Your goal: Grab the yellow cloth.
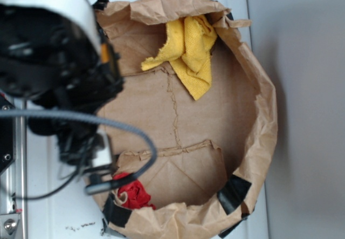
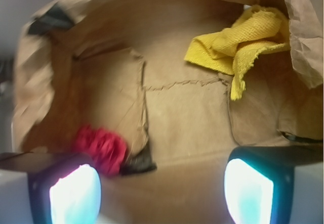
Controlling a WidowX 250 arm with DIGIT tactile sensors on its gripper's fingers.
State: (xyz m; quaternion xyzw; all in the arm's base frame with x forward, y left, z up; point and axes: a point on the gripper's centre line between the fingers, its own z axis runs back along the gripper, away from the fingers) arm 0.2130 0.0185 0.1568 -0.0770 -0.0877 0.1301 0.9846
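The yellow cloth (image 1: 190,53) lies crumpled inside an open brown paper bag (image 1: 215,125), against its far wall; in the wrist view the yellow cloth (image 2: 238,44) sits at the upper right. My gripper (image 2: 162,191) hangs open over the bag's near left rim, far from the cloth, nothing between its glowing pads (image 2: 76,196). In the exterior view the arm's black body (image 1: 59,72) covers the fingers.
A small red bunched cloth (image 1: 132,191) lies in the bag's near left corner, just ahead of the left pad as the red cloth (image 2: 101,148). Black tape (image 1: 233,191) patches the bag's rim. The bag rests on a white surface (image 1: 51,206).
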